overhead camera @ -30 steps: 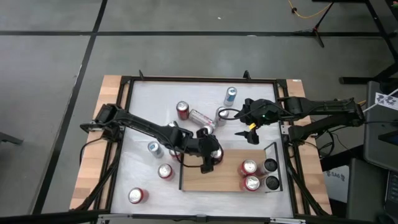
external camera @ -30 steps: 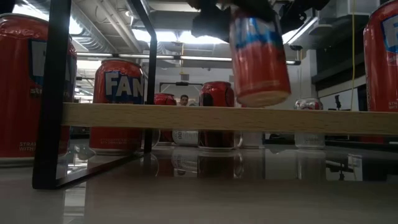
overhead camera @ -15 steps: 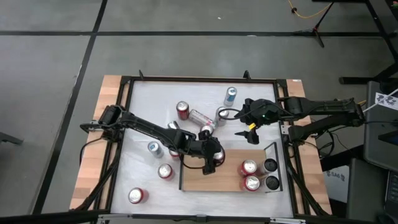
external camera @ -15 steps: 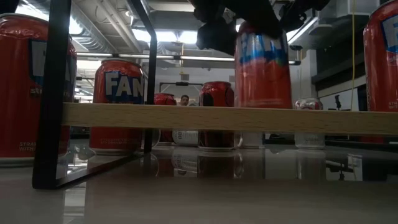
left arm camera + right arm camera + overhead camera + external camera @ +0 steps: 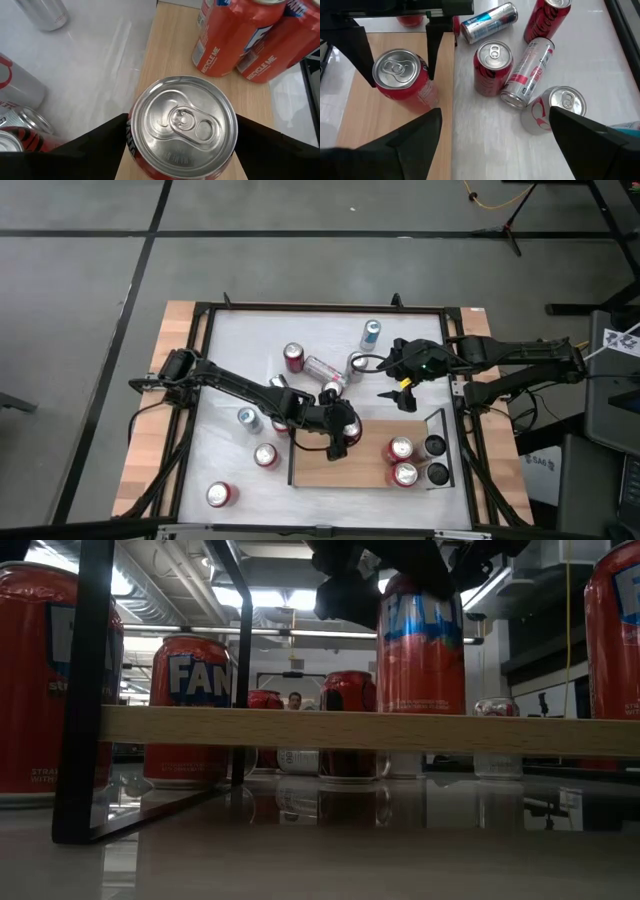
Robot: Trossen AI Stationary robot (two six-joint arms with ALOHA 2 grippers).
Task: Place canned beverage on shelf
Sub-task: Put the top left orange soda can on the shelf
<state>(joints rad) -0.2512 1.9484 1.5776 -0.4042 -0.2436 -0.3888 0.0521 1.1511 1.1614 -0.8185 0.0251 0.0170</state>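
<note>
Between your left gripper's (image 5: 181, 150) spread fingers stands a red cylindrical can (image 5: 182, 125), shiny silver lid up, on the flat light-wood shelf (image 5: 165, 55); whether the fingers touch it you can't tell. Beyond it, two orange-red cans (image 5: 227, 35) share the board. Farther off, your right gripper (image 5: 495, 145) hovers open over scattered cans (image 5: 530, 62).

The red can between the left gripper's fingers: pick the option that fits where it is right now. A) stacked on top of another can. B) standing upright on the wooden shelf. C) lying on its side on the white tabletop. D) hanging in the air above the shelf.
B: in the low view the red can stands with its base on the shelf, and the left wrist view shows its top upright over the board between the left gripper fingers.
</note>
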